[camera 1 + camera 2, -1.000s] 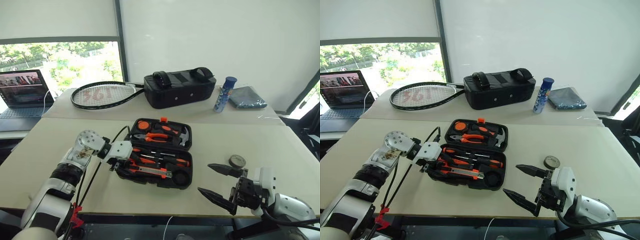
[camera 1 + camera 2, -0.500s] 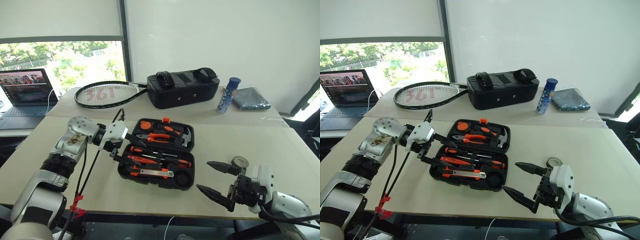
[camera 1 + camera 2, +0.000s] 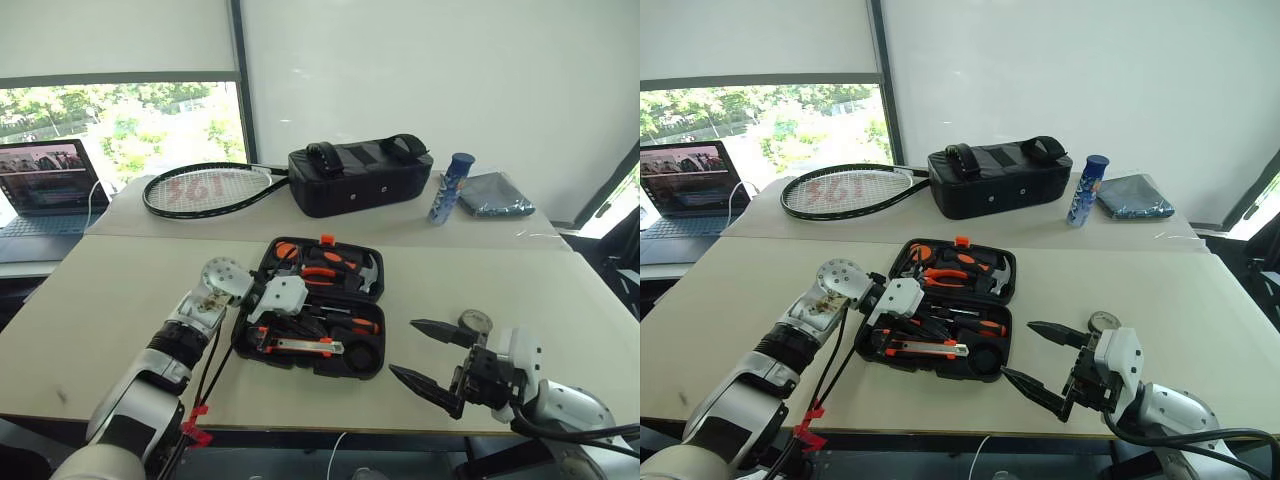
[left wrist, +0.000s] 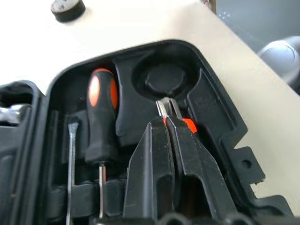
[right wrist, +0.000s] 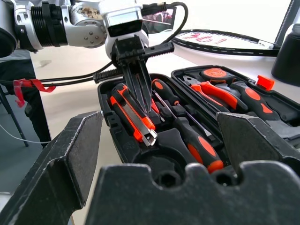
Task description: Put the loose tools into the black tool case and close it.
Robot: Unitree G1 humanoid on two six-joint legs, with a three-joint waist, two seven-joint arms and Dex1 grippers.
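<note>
Tool case (image 3: 312, 310), flat black moulded plastic, lies open at frame centre on the beige table (image 3: 90, 290), screwdrivers and knife slotted inside. Left gripper (image 5: 140, 91) is pressed shut, empty, over its lower tray. Small grey tape roll (image 3: 473, 322) sits lower right beside the wide-open, empty right gripper (image 3: 422, 355).

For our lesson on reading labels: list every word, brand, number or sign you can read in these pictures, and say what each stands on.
No text is clear enough to quote.
Red printed marks on the strings of the racket: too blurred to read.
Label print on the blue bottle: too small to read.
Screen of the laptop: pictures and lines too small to read.
Small moulded marks inside the black tool case: unreadable.
</note>
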